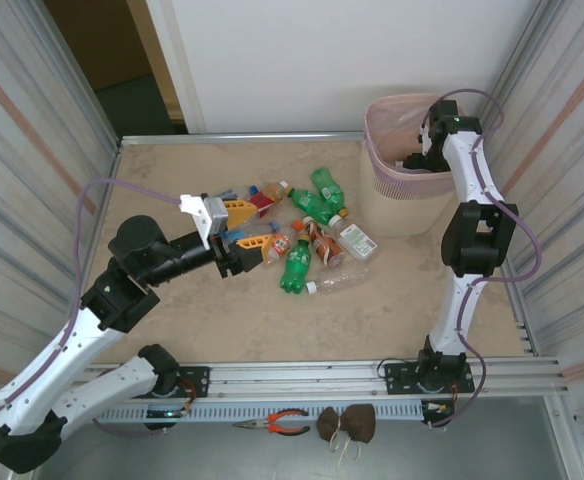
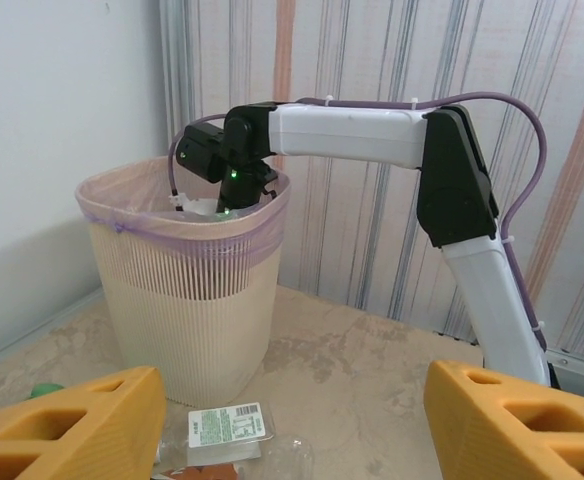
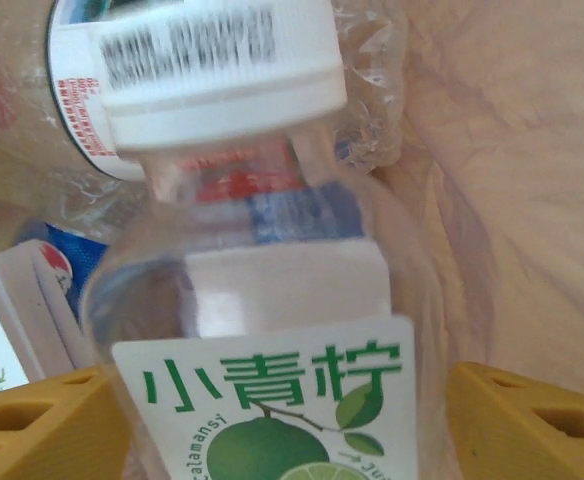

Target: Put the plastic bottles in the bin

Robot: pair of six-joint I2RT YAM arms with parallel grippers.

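Several plastic bottles lie in a pile mid-table, among them a green bottle [image 1: 295,265], another green bottle [image 1: 324,190] and a clear bottle [image 1: 337,280]. My left gripper [image 1: 257,228] hovers at the pile's left side, open, with nothing between its yellow fingers [image 2: 82,425]. Just ahead of it lies a clear bottle with an orange label [image 2: 227,425]. The pale pink bin [image 1: 409,180] stands at the back right. My right gripper [image 1: 417,160] reaches down into it. A clear lime-label bottle [image 3: 272,380] with a white cap sits between its fingers [image 3: 532,425], with a gap on the right side.
Other bottles and a carton [image 3: 22,310] lie in the bin's liner below the right gripper. Striped walls enclose the table on both sides. The right arm [image 2: 372,135] arches over the bin [image 2: 187,300]. Pliers [image 1: 277,424] lie off the table's front rail.
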